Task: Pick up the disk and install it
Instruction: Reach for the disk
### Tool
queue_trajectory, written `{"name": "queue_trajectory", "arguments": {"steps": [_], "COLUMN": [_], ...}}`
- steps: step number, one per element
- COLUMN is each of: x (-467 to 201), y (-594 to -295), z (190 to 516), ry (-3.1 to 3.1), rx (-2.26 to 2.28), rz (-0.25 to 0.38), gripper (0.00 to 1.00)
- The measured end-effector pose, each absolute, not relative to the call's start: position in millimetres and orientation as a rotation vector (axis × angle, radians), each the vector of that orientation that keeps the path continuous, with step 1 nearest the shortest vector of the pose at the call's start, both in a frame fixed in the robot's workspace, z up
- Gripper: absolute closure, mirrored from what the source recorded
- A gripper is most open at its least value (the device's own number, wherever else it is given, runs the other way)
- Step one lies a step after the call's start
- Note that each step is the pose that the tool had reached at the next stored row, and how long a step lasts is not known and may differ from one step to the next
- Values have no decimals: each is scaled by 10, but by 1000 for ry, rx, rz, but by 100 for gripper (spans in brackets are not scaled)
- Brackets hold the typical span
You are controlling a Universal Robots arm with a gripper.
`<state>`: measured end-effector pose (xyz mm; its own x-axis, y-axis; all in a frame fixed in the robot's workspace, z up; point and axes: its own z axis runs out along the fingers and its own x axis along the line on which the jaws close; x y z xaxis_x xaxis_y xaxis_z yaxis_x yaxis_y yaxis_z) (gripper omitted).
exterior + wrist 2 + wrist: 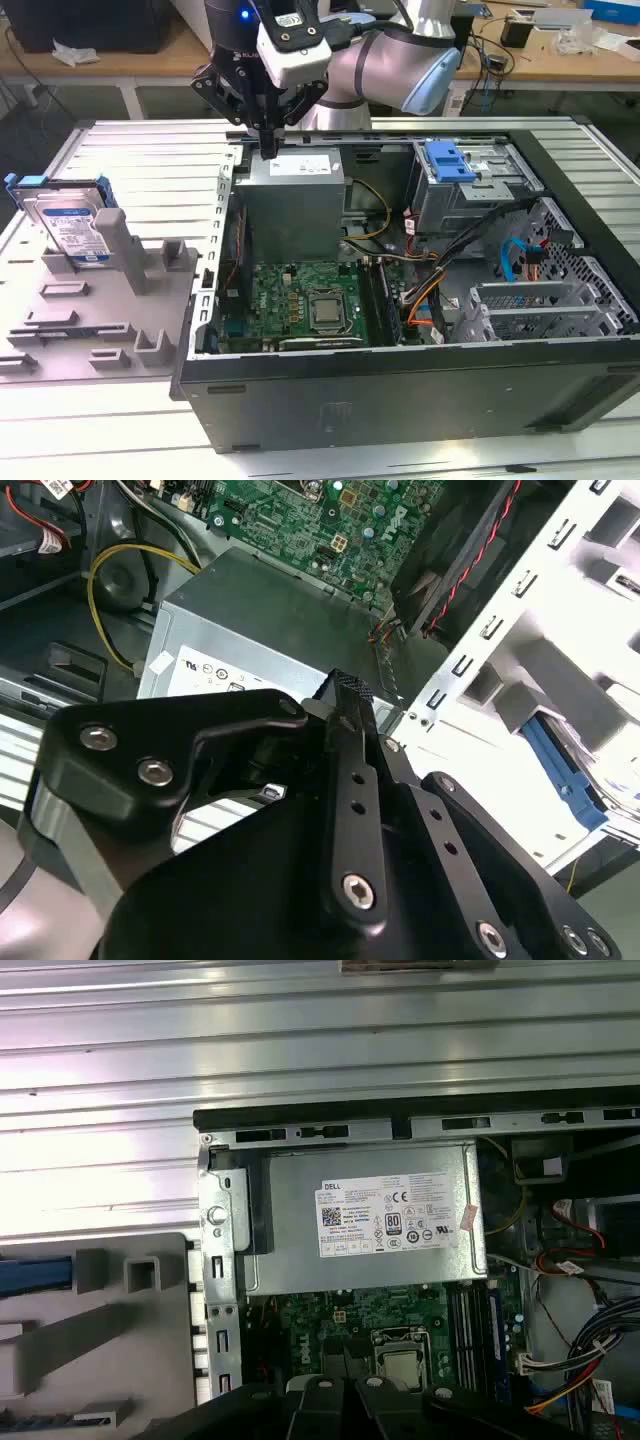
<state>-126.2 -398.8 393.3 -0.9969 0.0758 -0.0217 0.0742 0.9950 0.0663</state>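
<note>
Spanning much of the tabletop (130, 140), an open computer case (400, 400) lies on its side with its insides facing up. We find a grey plastic stand (100, 330) just beside it, toward the tabletop's edge on the exterior view's left. Inside the case, the grey power box (295, 205) fills the back corner nearest that stand. The drive cage (470, 185), with its blue latch, sits further along the back wall toward the exterior view's right.

The disk (72, 228) stands on edge in the stand, tilted back a little, with its label face toward the exterior camera and its blue frame round its sides. The fingers (268, 140) hang point-down close above the back edge of the power box; we cannot tell whether they touch it. They look pressed together with nothing between them, and the second wrist view agrees.

We judge that the disk lies well apart from the fingers, off to the exterior view's left and beyond the case wall. Its broad faces stand nearly upright, so its thin top edge faces upward.
</note>
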Motion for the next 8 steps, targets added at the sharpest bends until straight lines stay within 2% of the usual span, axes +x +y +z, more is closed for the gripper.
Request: {"name": "queue_trajectory", "arguments": {"steps": [8], "x": [-1262], "y": [-3989], "z": [3933], "ry": [3114], "rx": [117], "rz": [103], "gripper": [89]}}
